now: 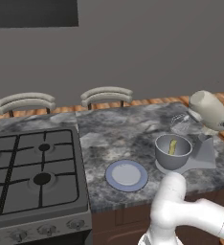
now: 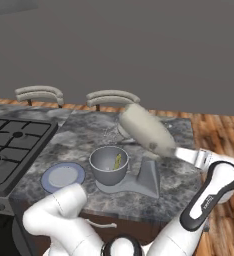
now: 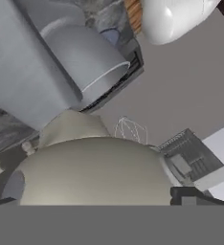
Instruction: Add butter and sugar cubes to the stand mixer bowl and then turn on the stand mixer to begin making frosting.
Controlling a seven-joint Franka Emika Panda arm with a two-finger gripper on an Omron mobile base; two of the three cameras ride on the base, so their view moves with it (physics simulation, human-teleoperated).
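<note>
The claw (image 2: 201, 158) is spread wide, grasping nothing, just behind the mixer (image 2: 146, 131) head. A rigid, heavy machine is judged; what should be done to it is hard to make out. Beyond, butter (image 2: 117, 161) lies in the bowl (image 2: 109, 165).

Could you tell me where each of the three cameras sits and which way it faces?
Left base view: behind the arm's left, looking forward and down at the stand mixer bowl holding the butter; white arm lower right.
Right base view: behind its right, facing the same counter; arm curls from lower left toward the stand mixer.
Hand view: on the hand, rolled, against the mixer's cream head.
Both base views share bowl, mixer, plate and stove.
</note>
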